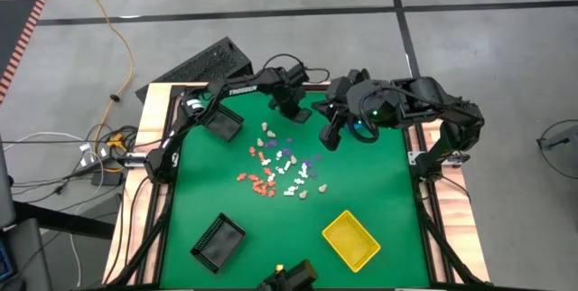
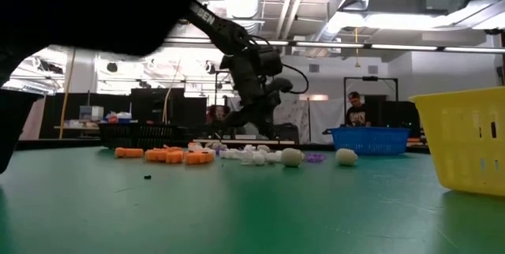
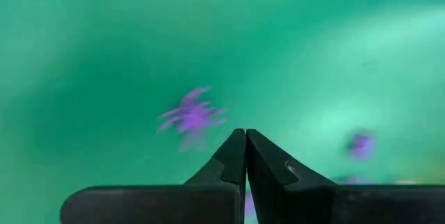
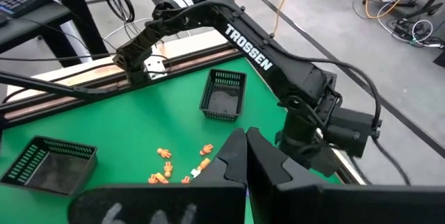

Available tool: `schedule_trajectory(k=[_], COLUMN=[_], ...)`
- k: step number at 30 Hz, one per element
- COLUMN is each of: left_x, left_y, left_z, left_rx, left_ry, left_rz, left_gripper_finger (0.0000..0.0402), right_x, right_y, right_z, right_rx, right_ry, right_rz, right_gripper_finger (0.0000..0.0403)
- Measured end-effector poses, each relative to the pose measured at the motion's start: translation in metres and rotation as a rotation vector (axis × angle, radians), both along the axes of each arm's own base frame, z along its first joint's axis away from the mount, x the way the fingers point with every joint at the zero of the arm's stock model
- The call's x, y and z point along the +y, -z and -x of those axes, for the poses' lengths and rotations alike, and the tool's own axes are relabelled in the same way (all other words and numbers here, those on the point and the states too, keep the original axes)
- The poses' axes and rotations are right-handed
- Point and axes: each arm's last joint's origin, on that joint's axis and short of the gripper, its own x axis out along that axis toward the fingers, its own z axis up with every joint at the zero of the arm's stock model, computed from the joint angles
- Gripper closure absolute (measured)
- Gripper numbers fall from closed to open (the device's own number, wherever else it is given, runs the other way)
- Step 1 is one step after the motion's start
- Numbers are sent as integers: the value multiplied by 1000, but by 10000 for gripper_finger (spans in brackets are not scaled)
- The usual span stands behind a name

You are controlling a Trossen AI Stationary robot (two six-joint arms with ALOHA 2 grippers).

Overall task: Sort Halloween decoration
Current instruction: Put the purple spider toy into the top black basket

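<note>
High view shows, going left to right, a black bin [image 1: 222, 122] near the left arm's base, another black bin [image 1: 218, 239] at the near left, then the decorations [image 1: 282, 170] scattered over the middle of the green mat [image 1: 379, 183], and a yellow bin [image 1: 351, 239] at the near right. The left gripper [image 1: 291, 107] hangs over the far edge of the scatter, and its wrist view shows its fingers [image 3: 229, 161] pressed together with nothing between them, a purple spider-like piece [image 3: 191, 117] lying on the mat just beyond the tips. The right gripper [image 1: 332, 133] hovers beside it, high above the middle of the mat; its fingers [image 4: 233, 158] are likewise clenched and empty. The low view shows orange pieces [image 2: 164, 155] bunched on the left, white and beige ones [image 2: 292, 157] further right, and a blue bin [image 2: 369, 140] behind. These pieces look very light and probably hard plastic, so they should slide or flick away if nudged from one side. The spider's thin legs give poor purchase; a pinch across the body from directly above, fingers straddling it, seems the safest hold. Neighbours lie close, so a narrow opening is wise.
</note>
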Motion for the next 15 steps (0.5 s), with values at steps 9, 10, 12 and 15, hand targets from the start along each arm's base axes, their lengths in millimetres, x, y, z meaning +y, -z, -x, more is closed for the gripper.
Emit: schedule_trajectory(k=[9, 10, 12, 15], left_x=[8, 8, 7, 2], left_y=[-15, -15, -14, -10], left_z=[-24, -24, -21, -6], left_rx=[-197, -192, -149, 44], left_ry=[-349, -361, -373, -342], left_rz=[51, 36, 15, -75], left_gripper_finger=[401, 401, 401, 402], right_x=[2, 4, 6, 10], right_y=[0, 0, 1, 1], right_z=[0, 1, 1, 2], right_rx=[1, 2, 6, 4], right_ry=[-3, -8, -13, -22], right_rz=[-3, -5, -1, 2], right_gripper_finger=[382, 382, 382, 382])
